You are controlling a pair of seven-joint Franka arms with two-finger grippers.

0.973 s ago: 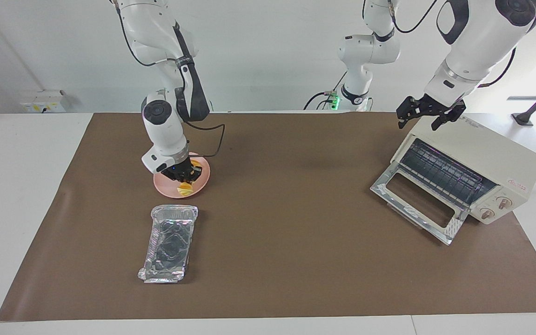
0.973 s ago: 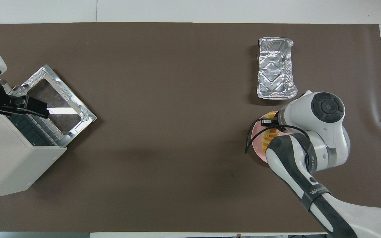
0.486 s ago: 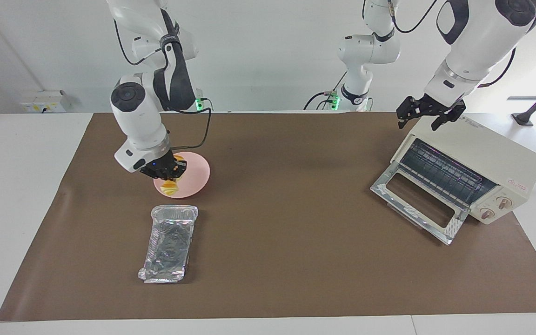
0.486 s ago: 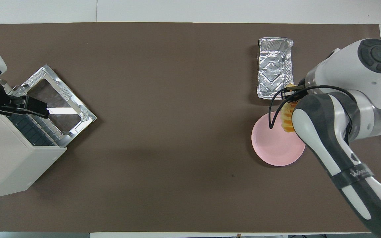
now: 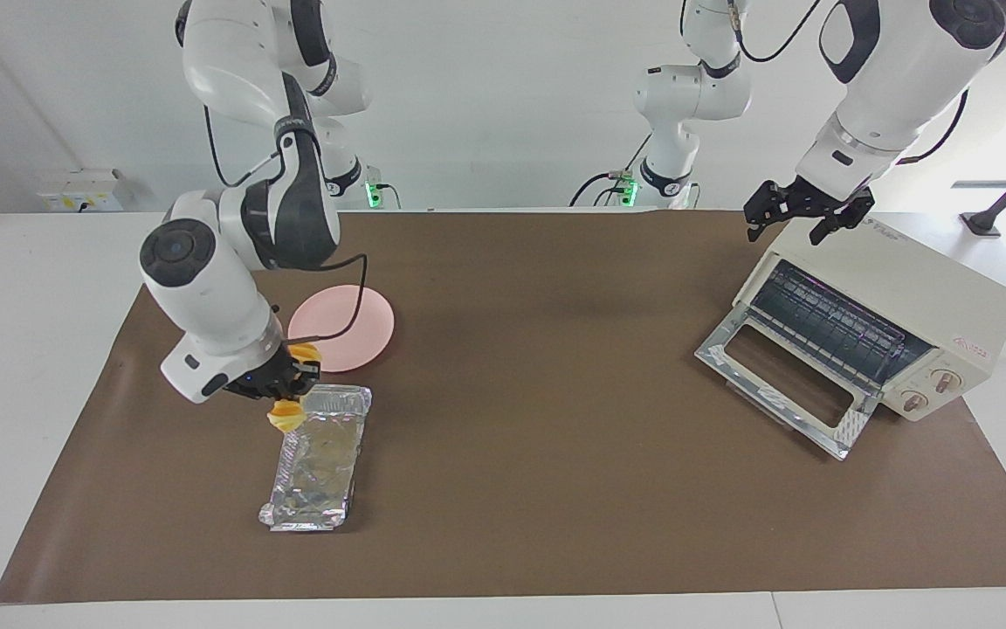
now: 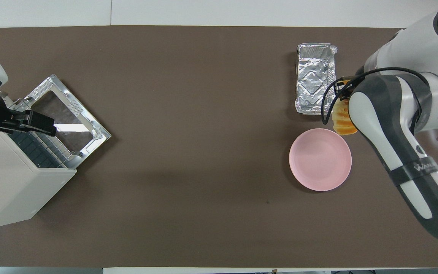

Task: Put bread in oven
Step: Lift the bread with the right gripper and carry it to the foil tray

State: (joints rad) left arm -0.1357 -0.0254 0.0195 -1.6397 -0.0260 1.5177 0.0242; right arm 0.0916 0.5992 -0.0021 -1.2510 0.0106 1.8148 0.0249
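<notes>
My right gripper (image 5: pixel 282 385) is shut on the yellow-orange ridged bread (image 5: pixel 286 417) and holds it in the air over the mat, by the corner of the foil tray (image 5: pixel 318 454) nearest the robots. In the overhead view the bread (image 6: pixel 343 122) shows beside the tray (image 6: pixel 316 78), partly hidden under the right arm. The cream-white oven (image 5: pixel 905 297) stands at the left arm's end with its glass door (image 5: pixel 782 386) dropped open and the wire rack showing. My left gripper (image 5: pixel 804 218) is open and waits over the oven's top edge above the door.
The round pink plate (image 5: pixel 350 328) lies bare on the brown mat, nearer to the robots than the foil tray; it also shows in the overhead view (image 6: pixel 320 159). The oven (image 6: pixel 10 182) and its open door (image 6: pixel 67 118) take up the mat's corner at the left arm's end.
My right gripper has lifted the bread off the pink plate and carried it away from the robots to the foil tray's near corner. The left arm has not moved.
</notes>
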